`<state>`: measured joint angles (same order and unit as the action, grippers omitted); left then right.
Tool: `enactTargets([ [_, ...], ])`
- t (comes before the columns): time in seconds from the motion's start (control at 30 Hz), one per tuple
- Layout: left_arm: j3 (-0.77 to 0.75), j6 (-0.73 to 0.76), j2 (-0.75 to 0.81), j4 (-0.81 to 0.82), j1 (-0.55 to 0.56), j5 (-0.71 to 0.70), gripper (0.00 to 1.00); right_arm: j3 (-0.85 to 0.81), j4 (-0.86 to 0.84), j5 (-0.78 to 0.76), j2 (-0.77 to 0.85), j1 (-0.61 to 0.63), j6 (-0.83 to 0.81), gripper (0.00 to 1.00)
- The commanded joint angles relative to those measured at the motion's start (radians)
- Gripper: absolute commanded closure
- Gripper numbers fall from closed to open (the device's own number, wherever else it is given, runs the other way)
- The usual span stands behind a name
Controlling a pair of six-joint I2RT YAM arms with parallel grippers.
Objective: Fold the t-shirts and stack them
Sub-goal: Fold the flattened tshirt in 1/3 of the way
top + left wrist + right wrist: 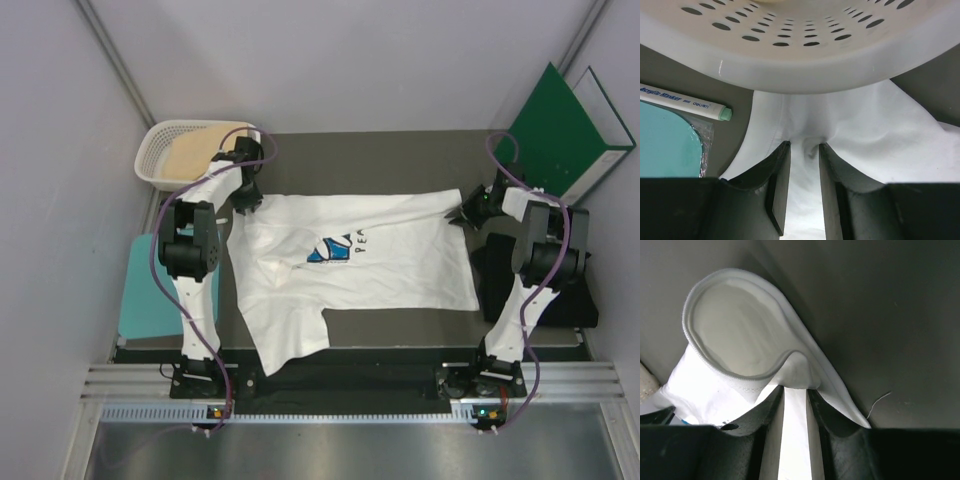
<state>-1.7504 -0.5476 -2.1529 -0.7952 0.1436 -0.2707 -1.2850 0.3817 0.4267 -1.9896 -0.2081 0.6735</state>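
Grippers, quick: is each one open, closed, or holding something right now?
Left gripper: closed, pinching a fold of the white t-shirt.
Right gripper: closed, pinching the same white t-shirt at a hemmed opening.

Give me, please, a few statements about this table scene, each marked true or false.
1. The left pincer and the right pincer are each shut on the white t-shirt. True.
2. The basket is empty. False: a tan-peach cloth lies in it.
3. The white t-shirt is folded into a neat square. False: it lies spread out with its print facing up.
4. The green binder sits at the far right of the table. True.
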Motion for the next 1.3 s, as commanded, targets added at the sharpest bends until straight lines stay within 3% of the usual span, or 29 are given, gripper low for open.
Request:
enactTargets([
  [0.0,-0.037,0.005,0.001,0.027,-0.004,0.004,0.66,-0.034,-0.035,-0.025,0.008,-0.008,0.012,0.75],
  [0.27,-0.049,0.003,-0.015,0.025,-0.004,0.014,0.66,-0.034,-0.038,-0.046,0.008,-0.010,0.018,0.76],
  [0.4,-0.060,0.008,-0.019,0.021,-0.004,0.011,0.66,-0.023,-0.052,-0.057,0.032,-0.011,0.020,0.93],
  [0.5,-0.069,0.008,-0.025,0.014,-0.004,0.008,0.66,-0.020,-0.038,-0.062,0.052,-0.013,0.009,1.00],
  [0.93,-0.098,0.014,-0.050,-0.007,-0.006,-0.010,0.67,-0.025,0.075,-0.060,0.150,-0.030,-0.081,1.00],
  [1.0,-0.103,0.015,-0.051,-0.007,-0.006,-0.010,0.67,-0.030,0.095,-0.024,0.115,-0.036,-0.077,0.89],
  [1.07,-0.107,0.018,-0.053,-0.009,-0.006,-0.010,0.67,-0.010,0.079,-0.006,0.103,-0.048,-0.048,0.59],
  [1.1,-0.109,0.020,-0.055,-0.010,-0.006,-0.009,0.67,0.006,0.062,0.013,0.106,-0.053,-0.034,0.52],
  [1.17,-0.110,0.021,-0.055,-0.010,-0.006,-0.009,0.67,0.047,0.016,0.026,0.110,-0.063,0.007,0.43],
  [1.27,-0.110,0.021,-0.055,-0.010,-0.006,-0.009,0.67,0.064,-0.010,0.027,0.117,-0.065,0.034,0.43],
])
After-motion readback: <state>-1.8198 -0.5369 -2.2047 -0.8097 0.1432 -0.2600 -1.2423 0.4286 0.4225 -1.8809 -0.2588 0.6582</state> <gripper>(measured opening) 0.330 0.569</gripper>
